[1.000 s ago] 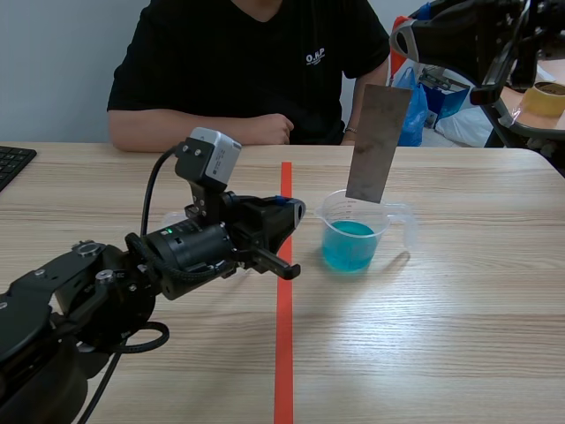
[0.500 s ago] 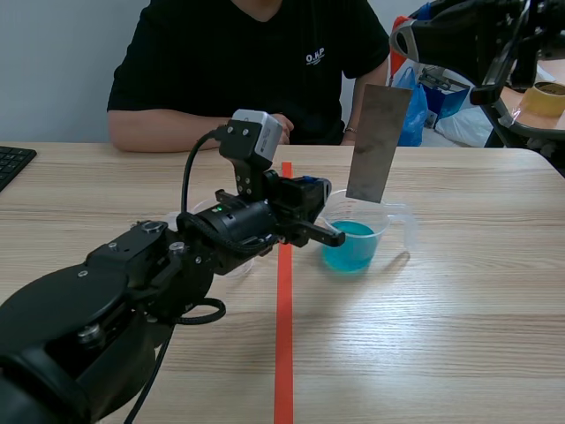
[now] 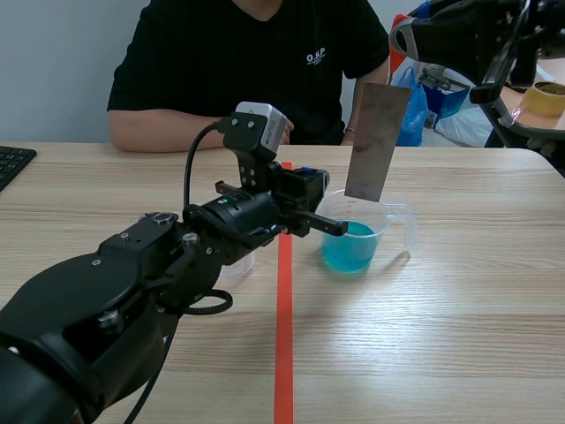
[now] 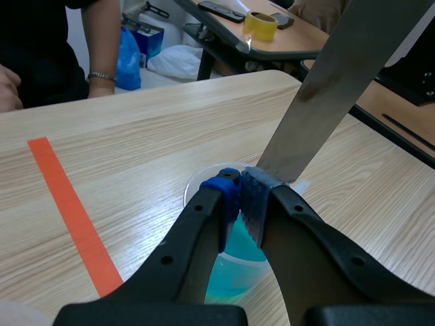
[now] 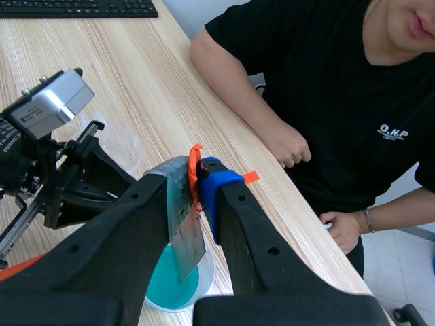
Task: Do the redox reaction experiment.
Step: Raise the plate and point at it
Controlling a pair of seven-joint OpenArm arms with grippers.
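Observation:
A clear beaker (image 3: pixel 357 231) of blue liquid stands just right of the red tape line. A grey metal plate (image 3: pixel 378 141) hangs upright above it, its lower edge near the rim. My right gripper (image 5: pixel 194 180) is shut on an orange clip that holds the plate (image 5: pixel 185 227), and the beaker (image 5: pixel 173 288) lies straight below. The right arm (image 3: pixel 459 35) is raised at the top right. My left gripper (image 4: pixel 241 193) is over the beaker's mouth (image 4: pixel 194 190), shut with nothing in it. Its tips sit beside the plate's lower end (image 4: pixel 319 95). The left gripper (image 3: pixel 331 228) reaches the beaker's near-left rim.
A person sits across the table with a hand (image 3: pixel 274 128) resting near the tape line. Another clear beaker (image 3: pixel 237 265) lies under the left arm. A keyboard (image 3: pixel 13 163) is at the far left edge. Another table with a tape roll (image 3: pixel 543 97) stands behind, right.
The left arm has swung right across the tape line, and its gripper now sits at the beaker. The right arm and the plate have stayed still.

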